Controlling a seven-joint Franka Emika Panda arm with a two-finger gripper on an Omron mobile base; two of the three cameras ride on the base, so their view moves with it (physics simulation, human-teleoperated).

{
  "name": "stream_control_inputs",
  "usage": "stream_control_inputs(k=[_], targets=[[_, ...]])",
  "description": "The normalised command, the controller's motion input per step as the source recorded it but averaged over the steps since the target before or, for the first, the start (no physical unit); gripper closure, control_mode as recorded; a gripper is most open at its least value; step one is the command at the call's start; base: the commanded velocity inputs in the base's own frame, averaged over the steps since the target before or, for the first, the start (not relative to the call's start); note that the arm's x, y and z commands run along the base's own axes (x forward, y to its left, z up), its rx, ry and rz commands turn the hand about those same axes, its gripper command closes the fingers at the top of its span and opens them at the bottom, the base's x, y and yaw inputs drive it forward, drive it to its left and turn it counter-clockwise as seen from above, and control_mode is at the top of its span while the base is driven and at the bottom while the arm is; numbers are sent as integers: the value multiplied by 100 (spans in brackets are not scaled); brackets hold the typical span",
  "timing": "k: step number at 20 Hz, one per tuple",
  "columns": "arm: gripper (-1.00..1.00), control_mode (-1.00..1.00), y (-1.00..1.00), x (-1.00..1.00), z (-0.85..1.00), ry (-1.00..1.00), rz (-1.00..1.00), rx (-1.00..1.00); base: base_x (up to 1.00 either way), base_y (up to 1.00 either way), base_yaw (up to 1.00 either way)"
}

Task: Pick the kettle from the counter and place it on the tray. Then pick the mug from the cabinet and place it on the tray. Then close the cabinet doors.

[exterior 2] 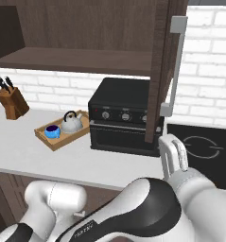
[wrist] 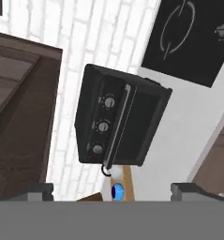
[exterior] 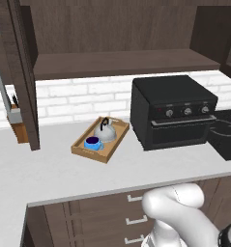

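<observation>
At the far left of the left base view, a cabinet door (exterior: 25, 72) is seen swung open, edge-on, with a wooden knife block (exterior: 18, 126) behind it against the white brick wall. The long shelf of the cabinet (exterior: 122, 62) runs across the upper part of the frame. Left of centre, the tray (exterior: 101, 139) is set on the counter (exterior: 49, 169); 2 things are held in it — the mug (exterior: 92, 143) at the near end and the kettle (exterior: 105, 131) just behind it. The black oven (exterior: 172, 111) is placed just right of the tray. In the right base view, the second open door (exterior 2: 160, 71) is seen right of centre, and the gripper (exterior 2: 175, 158) is raised below its silver bar handle (exterior 2: 177, 66) — in the hand view its fingertips (wrist: 38, 191) are set well apart, with nothing between them.
</observation>
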Motion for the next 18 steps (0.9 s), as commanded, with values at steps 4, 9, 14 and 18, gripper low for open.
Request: stream_control_inputs(k=[4,9,14,18], targets=[[-100,-100,-43,51,-23,0,0,21,0,0,0],[-100,-100,-26,45,-9,1,0,12,0,0,0],[-100,-100,-34,62,0,13,1,5,0,0,0],[-100,-100,-43,74,-14,11,2,4,0,0,0]])
